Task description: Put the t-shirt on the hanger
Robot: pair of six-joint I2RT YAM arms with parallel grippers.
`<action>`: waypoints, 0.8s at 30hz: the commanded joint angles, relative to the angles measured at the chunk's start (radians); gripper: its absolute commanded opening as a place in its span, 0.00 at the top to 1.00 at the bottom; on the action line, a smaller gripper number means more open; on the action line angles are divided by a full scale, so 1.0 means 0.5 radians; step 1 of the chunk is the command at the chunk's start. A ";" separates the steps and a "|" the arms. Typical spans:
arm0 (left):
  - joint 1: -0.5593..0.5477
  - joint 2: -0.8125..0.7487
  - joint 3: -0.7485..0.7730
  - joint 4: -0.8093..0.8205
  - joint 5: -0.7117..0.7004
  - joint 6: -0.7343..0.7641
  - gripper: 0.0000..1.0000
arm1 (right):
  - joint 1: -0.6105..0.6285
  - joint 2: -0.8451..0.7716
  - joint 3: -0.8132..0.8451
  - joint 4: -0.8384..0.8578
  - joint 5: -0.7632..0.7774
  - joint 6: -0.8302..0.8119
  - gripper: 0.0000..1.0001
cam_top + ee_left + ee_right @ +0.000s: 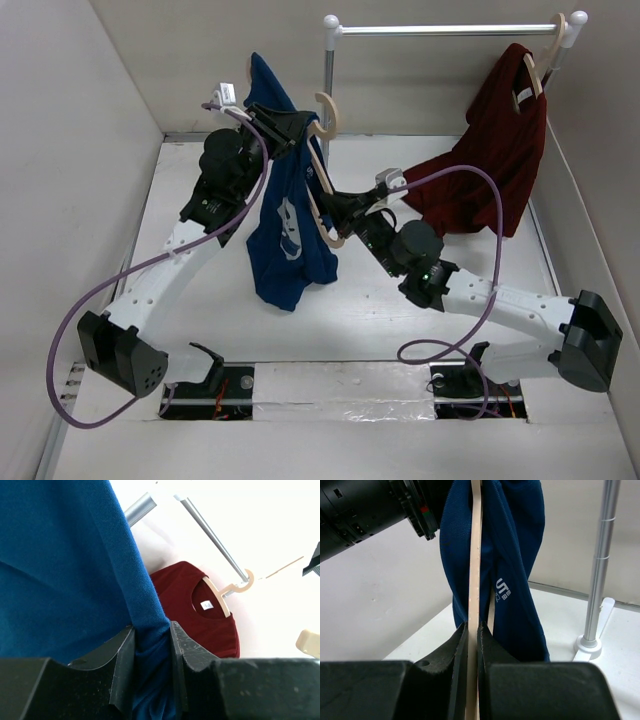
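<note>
Blue t-shirt (290, 240) hangs in the air above the table (380, 310), between the two arms, bunched into a long drape. Left gripper (150, 645) is clenched on a fold of its fabric near the top. Right gripper (472, 630) is clamped on the lower end of the hanger (475, 555), which stands nearly upright and edge-on, blue cloth on both sides of it. Hook shows at the top beside the left gripper. Cannot tell whether the hanger sits inside the neck opening. Step in hand, as I read it: dressing the shirt over the hanger. Next move likely calls for letting go of the hanger with the right gripper while the left grip holds firm. Dark red shirt (490, 150) hangs on the clothes rail (450, 30), well apart.
</note>
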State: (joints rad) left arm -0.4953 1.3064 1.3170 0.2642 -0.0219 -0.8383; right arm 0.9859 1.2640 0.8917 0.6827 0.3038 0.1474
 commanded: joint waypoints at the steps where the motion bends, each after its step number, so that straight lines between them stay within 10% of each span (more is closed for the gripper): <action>1: -0.037 -0.103 -0.060 0.122 0.124 0.081 1.00 | 0.059 -0.043 0.107 0.221 -0.068 -0.065 1.00; 3: -0.037 -0.167 -0.118 0.162 0.154 0.060 1.00 | 0.059 -0.086 0.067 0.215 -0.049 -0.074 0.99; 10: 0.024 -0.339 -0.214 0.217 0.265 -0.017 1.00 | 0.081 -0.355 -0.007 -0.214 -0.150 -0.089 0.28; 14: 0.024 -0.379 -0.210 0.199 0.329 -0.035 1.00 | -0.063 -0.579 -0.191 -0.316 -0.362 -0.083 0.32; 17: 0.024 -0.388 -0.210 0.220 0.369 -0.060 1.00 | -0.259 -0.641 -0.332 -0.340 -0.561 -0.019 1.00; 21: 0.024 -0.419 -0.259 0.260 0.412 -0.106 1.00 | -0.511 -0.467 -0.427 -0.273 -1.106 -0.028 0.96; 24: 0.024 -0.422 -0.256 0.242 0.415 -0.106 1.00 | -0.564 -0.234 -0.327 -0.411 -1.411 -0.163 0.47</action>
State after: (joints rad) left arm -0.4885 1.1358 1.1870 0.2806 0.1547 -0.8734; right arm 0.7170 1.0466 0.7006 0.5327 -0.1719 0.1177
